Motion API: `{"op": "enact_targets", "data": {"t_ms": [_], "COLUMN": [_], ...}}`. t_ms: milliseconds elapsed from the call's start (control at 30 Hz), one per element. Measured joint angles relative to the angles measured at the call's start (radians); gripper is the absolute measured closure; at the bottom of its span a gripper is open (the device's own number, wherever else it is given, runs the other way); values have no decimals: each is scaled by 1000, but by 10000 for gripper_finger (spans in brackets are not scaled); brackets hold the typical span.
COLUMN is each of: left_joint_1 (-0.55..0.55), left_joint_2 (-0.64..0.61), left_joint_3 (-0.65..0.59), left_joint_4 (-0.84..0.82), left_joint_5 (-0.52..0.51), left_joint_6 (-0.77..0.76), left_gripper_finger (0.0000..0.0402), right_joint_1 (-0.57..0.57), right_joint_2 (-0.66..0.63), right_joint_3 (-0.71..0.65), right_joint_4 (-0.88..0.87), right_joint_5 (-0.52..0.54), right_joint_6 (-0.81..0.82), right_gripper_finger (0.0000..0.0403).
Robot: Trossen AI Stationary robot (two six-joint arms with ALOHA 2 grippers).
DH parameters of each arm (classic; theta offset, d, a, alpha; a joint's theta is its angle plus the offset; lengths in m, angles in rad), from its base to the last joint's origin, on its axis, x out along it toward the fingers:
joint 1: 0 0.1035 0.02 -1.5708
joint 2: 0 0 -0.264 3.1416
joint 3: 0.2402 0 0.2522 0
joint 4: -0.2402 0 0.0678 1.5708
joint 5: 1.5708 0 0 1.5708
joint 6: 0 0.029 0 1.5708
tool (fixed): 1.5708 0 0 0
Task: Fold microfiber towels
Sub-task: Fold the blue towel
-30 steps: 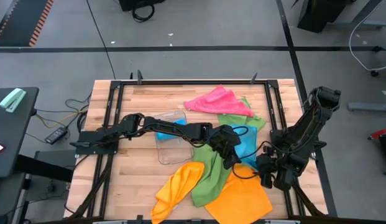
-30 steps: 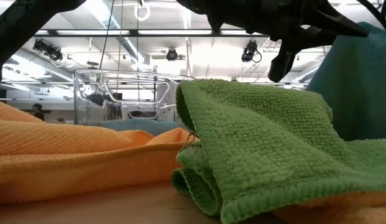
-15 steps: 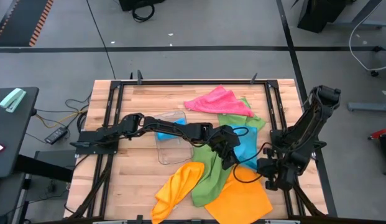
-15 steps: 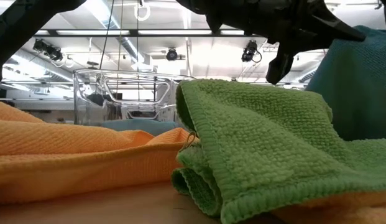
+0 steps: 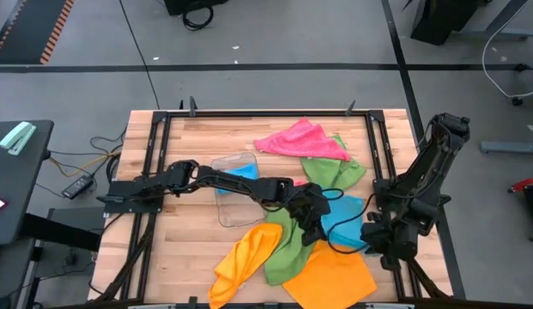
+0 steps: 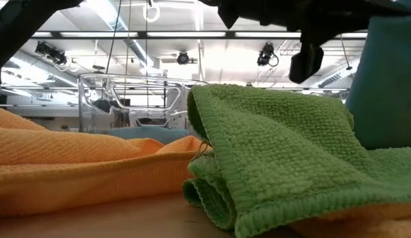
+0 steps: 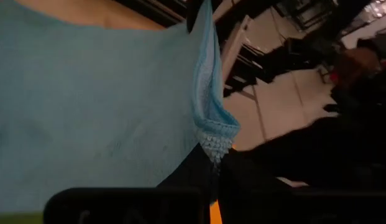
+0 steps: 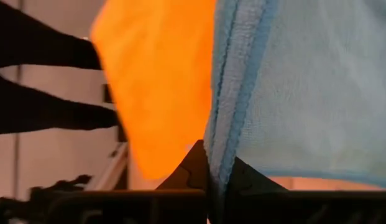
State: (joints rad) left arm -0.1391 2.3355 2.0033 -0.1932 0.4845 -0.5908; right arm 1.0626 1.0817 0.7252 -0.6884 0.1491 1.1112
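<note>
The wooden tabletop (image 5: 197,249) carries a loose heap of microfiber towels toward its right half. Largest is the orange towel (image 5: 335,275) spread flat at the near right edge, with a second orange towel (image 5: 240,262) bunched just beside it to the left. A green towel (image 5: 292,245) lies crumpled between the two, another green towel (image 5: 339,172) sits farther back, and a pink towel (image 5: 300,140) rests against that one near the far edge. A clear plastic tray (image 5: 232,197) stands left of the heap.

The blue towel (image 5: 348,219) is the one in work: it hangs lifted off the pile in the middle of the heap, stretched between both arms. The left tool (image 5: 311,216) is clamped on its left edge, and the left wrist view shows the cloth (image 7: 105,112) draped past that tool. The right tool (image 5: 375,230) is pinched tight on the opposite edge, the hem (image 8: 227,124) running straight into its closed fingers.

This looks like the pick-up step, with the towel gripped at two points and no fold yet made. The next move likely calls for carrying it clear of the other cloths to bare wood and laying it flat, keeping tension even so no corner slips.
</note>
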Motion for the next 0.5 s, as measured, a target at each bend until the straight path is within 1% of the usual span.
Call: {"op": "enact_targets", "data": {"t_ms": [100, 200, 267, 400, 500], "left_joint_1": [-9, -15, -17, -16, -1], "left_joint_2": [-6, -8, -11, -12, -12], "left_joint_3": [1, 1, 1, 1, 1], "left_joint_4": [6, 13, 16, 14, 14], "left_joint_5": [29, 81, 101, 103, 88], "left_joint_6": [-33, -81, -87, -95, -89], "left_gripper_finger": [384, 378, 377, 383, 387], "right_joint_1": [-1, -3, -3, -16, -36], "right_joint_2": [0, 0, 0, 0, 0], "right_joint_3": [38, 79, 101, 116, 116], "right_joint_4": [-1, 0, -2, -33, -90], "right_joint_5": [-25, -41, -50, -57, -61], "right_joint_6": [-35, -74, -98, -124, -124], "right_gripper_finger": [394, 393, 393, 393, 392]}}
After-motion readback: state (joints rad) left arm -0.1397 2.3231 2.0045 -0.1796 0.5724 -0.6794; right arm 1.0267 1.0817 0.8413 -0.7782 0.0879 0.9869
